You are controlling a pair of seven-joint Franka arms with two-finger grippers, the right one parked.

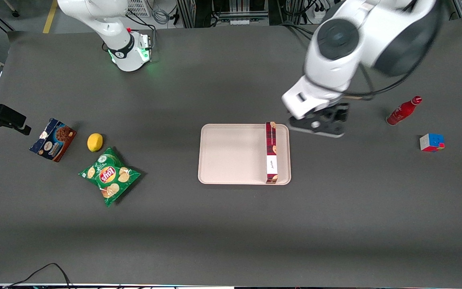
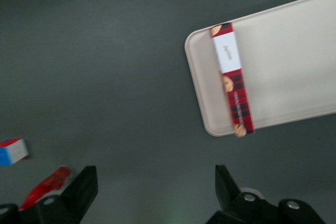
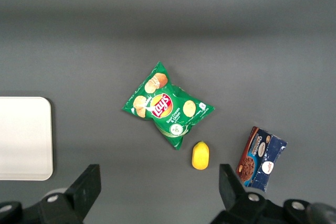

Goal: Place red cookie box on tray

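Note:
The red cookie box (image 1: 271,153), a long slim dark-red plaid carton with a white label, stands on its narrow side on the tray (image 1: 231,156), along the tray's edge toward the working arm's end. The left wrist view shows the same box (image 2: 232,79) resting on the pale tray (image 2: 289,61). My gripper (image 1: 320,124) hangs above the bare table just off the tray's corner, farther from the front camera than the box. It is open and holds nothing; its dark fingers (image 2: 84,184) stand wide apart over grey table.
A red bottle (image 1: 403,110) lies toward the working arm's end, with a colour cube (image 1: 431,142) nearer the camera. Toward the parked arm's end are a green chips bag (image 1: 109,176), a lemon (image 1: 95,142) and a blue-and-brown cookie box (image 1: 53,139).

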